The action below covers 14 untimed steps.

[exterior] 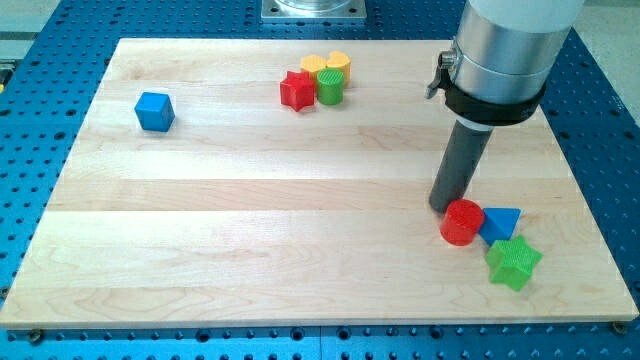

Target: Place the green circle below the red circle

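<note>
The green circle [330, 86] stands near the view's top centre, touching a red star [297, 91] on its left and two yellow blocks [326, 64] above it. The red circle [462, 222] stands at the view's lower right. My tip [441, 207] rests on the board right at the red circle's upper left edge, far to the right of and below the green circle.
A blue triangle [500, 223] touches the red circle's right side. A green star [513, 263] lies just below the triangle. A blue cube [154, 111] sits at the view's upper left. The wooden board [250, 220] is ringed by a blue perforated table.
</note>
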Motion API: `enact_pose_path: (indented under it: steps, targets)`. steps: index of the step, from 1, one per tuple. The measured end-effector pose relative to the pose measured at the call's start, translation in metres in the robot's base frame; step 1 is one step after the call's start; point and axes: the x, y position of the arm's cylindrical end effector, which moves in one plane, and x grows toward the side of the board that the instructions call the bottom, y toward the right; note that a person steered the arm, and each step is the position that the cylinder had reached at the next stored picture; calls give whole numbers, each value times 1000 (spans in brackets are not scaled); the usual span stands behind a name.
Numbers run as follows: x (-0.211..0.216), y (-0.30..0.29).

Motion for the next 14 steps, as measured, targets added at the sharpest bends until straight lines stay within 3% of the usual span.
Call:
enact_pose_path:
  steps: [1, 2, 4, 5, 6, 7, 8, 9, 11, 12, 13, 14]
  targets:
    - [-4, -25]
    - [-39, -59]
    - [-155, -216]
    - [-222, -229]
    - [-269, -199]
    - [-262, -177]
    - [-194, -158]
    - [-154, -134]
    - [-220, -174]
    - [-235, -144]
    - [-228, -123]
    - [-185, -117]
